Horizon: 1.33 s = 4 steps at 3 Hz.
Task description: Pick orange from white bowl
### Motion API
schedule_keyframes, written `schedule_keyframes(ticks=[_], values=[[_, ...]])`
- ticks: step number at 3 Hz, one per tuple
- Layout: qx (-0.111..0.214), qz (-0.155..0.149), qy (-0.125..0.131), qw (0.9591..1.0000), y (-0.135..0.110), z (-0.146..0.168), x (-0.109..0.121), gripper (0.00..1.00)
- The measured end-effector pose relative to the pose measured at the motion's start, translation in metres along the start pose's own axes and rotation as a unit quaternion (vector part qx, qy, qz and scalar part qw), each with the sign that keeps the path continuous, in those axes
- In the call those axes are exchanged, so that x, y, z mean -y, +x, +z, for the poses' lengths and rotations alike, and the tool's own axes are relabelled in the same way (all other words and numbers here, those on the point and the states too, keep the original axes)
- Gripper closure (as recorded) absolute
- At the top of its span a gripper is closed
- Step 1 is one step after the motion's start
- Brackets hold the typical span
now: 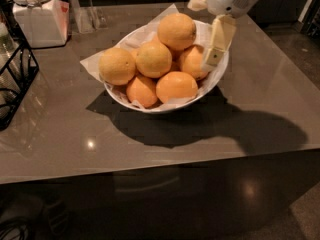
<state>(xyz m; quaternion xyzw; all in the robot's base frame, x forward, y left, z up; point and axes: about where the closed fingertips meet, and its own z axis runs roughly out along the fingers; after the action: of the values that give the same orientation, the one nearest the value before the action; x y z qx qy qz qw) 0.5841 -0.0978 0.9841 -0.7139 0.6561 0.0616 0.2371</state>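
Note:
The white bowl (150, 105) stands in the middle of the grey table, lined with crinkled white paper (92, 62) that sticks out past its rim. It holds several oranges. The largest, pale yellow-orange orange (176, 31) sits on top of the pile at the back. My gripper (218, 40), white and cream, hangs over the bowl's right rim. It is just right of the top orange and against a smaller orange (191, 61). Nothing is in it.
A white lidded jar (36, 14) stands at the back left, with a clear stand (86, 11) beside it. A black wire rack (12, 76) is at the left edge. The table's front edge (160, 170) runs across below the bowl.

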Motion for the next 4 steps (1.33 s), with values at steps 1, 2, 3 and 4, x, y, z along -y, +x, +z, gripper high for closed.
schedule_keyframes(ticks=[1,2,3,4], values=[[0.021,-0.007,-0.003,0.9997,-0.009,0.014,0.018,0.00],[0.037,-0.007,-0.020,0.9991,-0.015,0.034,0.025,0.00],[0.059,-0.013,-0.033,0.9977,-0.026,0.051,0.033,0.00],[0.063,-0.013,-0.030,0.9975,-0.029,0.054,0.037,0.16]])
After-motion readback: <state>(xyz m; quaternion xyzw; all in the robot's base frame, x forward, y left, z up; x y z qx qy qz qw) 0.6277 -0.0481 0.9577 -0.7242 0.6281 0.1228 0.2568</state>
